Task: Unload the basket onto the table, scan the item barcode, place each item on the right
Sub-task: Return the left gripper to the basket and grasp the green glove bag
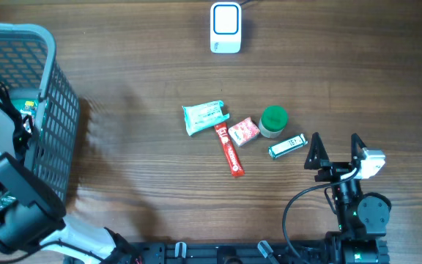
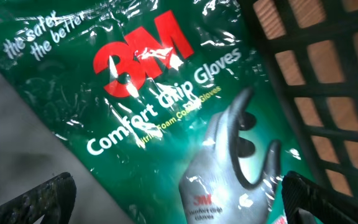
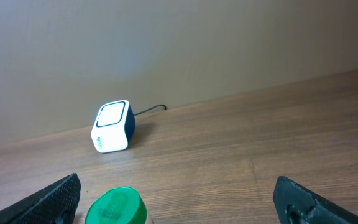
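Observation:
The white barcode scanner (image 1: 226,28) stands at the back middle of the table and also shows in the right wrist view as the scanner (image 3: 112,127). My left arm reaches down into the grey basket (image 1: 50,110). There my left gripper (image 2: 182,208) is open just above a green 3M glove packet (image 2: 160,93), its fingertips (image 2: 48,199) on either side, nothing held. My right gripper (image 1: 337,150) is open and empty at the table's right, to the right of a green-lidded jar (image 1: 273,119); the jar's lid (image 3: 117,208) sits near the left fingertip (image 3: 48,199).
Loose items lie mid-table: a teal packet (image 1: 204,116), a red tube (image 1: 229,150), a pink packet (image 1: 244,130) and a small green-and-white item (image 1: 287,146). The basket's lattice wall (image 2: 316,68) rises close on the right of the left gripper.

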Robot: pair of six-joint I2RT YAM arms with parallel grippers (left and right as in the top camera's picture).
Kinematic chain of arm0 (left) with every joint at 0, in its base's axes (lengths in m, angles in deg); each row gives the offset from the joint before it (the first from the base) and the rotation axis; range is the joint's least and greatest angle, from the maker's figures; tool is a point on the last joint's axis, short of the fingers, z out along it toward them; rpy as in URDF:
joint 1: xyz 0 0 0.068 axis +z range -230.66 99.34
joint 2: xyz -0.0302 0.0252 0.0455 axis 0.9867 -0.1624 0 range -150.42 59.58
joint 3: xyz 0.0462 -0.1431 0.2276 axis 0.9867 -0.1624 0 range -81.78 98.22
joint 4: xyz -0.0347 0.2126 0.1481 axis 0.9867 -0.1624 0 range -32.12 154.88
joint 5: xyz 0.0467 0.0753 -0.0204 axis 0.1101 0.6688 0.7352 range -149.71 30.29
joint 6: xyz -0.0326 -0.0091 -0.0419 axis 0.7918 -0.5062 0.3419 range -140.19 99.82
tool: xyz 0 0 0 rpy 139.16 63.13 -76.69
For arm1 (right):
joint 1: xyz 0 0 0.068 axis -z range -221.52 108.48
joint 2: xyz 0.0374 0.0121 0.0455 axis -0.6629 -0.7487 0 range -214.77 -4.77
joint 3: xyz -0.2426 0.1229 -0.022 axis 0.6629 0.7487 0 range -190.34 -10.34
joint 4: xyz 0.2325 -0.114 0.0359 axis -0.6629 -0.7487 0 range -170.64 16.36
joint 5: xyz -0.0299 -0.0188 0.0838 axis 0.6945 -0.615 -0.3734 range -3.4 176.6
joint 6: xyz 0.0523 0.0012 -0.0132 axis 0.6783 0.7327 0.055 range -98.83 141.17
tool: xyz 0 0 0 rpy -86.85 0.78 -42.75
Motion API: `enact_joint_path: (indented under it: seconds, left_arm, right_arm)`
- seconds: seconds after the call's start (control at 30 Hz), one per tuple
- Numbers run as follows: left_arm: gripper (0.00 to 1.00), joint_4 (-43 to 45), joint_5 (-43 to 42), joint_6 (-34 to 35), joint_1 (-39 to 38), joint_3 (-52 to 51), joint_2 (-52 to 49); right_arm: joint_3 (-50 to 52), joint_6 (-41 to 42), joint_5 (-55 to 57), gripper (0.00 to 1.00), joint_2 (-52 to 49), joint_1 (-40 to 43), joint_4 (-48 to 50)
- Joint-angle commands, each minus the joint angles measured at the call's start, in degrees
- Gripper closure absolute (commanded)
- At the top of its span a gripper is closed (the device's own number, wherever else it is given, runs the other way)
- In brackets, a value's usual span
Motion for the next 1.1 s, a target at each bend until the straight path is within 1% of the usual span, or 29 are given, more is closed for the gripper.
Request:
enact_joint_path:
  seconds: [0.0, 0.1, 0.13, 0.17, 0.2, 0.23, 0.27, 0.3, 0.4, 0.47, 0.57, 0.6, 0.67, 0.73, 0.87, 1.07]
  left_arm:
    - [0.00, 0.04, -2.34, 0.79, 1.73, -0.68, -4.87]
    - [0.00, 0.39, -5.35, 0.59, 3.41, -0.68, -8.11]
    - [0.00, 0.46, -6.40, -0.63, 3.93, -0.68, -8.76]
    - [0.00, 0.74, -7.93, -2.64, 4.46, -0.68, -9.53]
    - [0.05, 1.49, -9.84, -7.26, 4.94, -0.68, -10.36]
    - [0.36, 1.66, -10.84, -12.22, 5.01, -0.68, -10.91]
    - [0.84, 1.53, -11.21, -15.89, 5.01, -0.68, -11.15]
    - [0.96, 0.66, -11.37, -18.86, 4.90, -0.70, -11.28]
    - [0.96, -1.33, -11.50, -21.99, 4.90, -0.66, -11.21]
    - [0.96, -1.33, -13.60, -24.87, 4.90, -0.44, -10.49]
    - [0.96, -1.40, -17.70, -29.73, 4.90, 1.55, -6.49]
    - [0.96, -1.40, -19.80, -32.09, 4.90, 3.02, -3.76]
    - [0.96, -1.42, -22.91, -34.71, 4.90, 5.68, 1.68]
    - [0.96, -1.40, -24.87, -37.20, 4.90, 8.37, 9.70]
    - [0.96, -1.16, -24.83, -37.20, 4.96, 8.87, 26.03]
    - [0.96, -2.54, -24.90, -37.18, 4.94, 8.87, 40.06]
  right_arm:
    - [0.07, -0.50, 0.57, 0.00, 0.46, -0.35, 0.13]
    - [0.07, -0.55, 0.57, 0.00, 0.46, -0.35, 0.13]
    - [0.07, -0.55, 0.57, 0.00, 0.46, -0.35, 0.13]
    - [0.07, -0.50, 0.57, 0.00, 0.46, -0.35, 0.13]
    - [0.07, -0.52, 0.57, 0.00, 0.46, -0.35, 0.13]
    - [0.07, -0.50, 0.57, 0.00, 0.46, -0.35, 0.13]
    - [0.07, -0.52, 0.57, 0.00, 0.46, -0.35, 0.13]
    - [0.07, -0.52, 0.57, 0.00, 0.46, -0.35, 0.13]
    - [0.07, -0.50, 0.57, 0.00, 0.46, -0.35, 0.13]
    - [0.07, -0.52, 0.57, 0.00, 0.46, -0.35, 0.13]
    - [0.07, -0.52, 0.57, 0.00, 0.46, -0.35, 0.13]
    - [0.07, -0.52, 0.57, 0.00, 0.46, -0.35, 0.13]
    - [0.07, -0.52, 0.57, 0.00, 0.46, -0.35, 0.13]
    - [0.07, -0.50, 0.57, 0.00, 0.46, -0.35, 0.13]
    - [0.07, -0.52, 0.57, 0.00, 0.46, -0.35, 0.13]
    - [0.07, -0.50, 0.57, 0.00, 0.46, -0.35, 0.13]
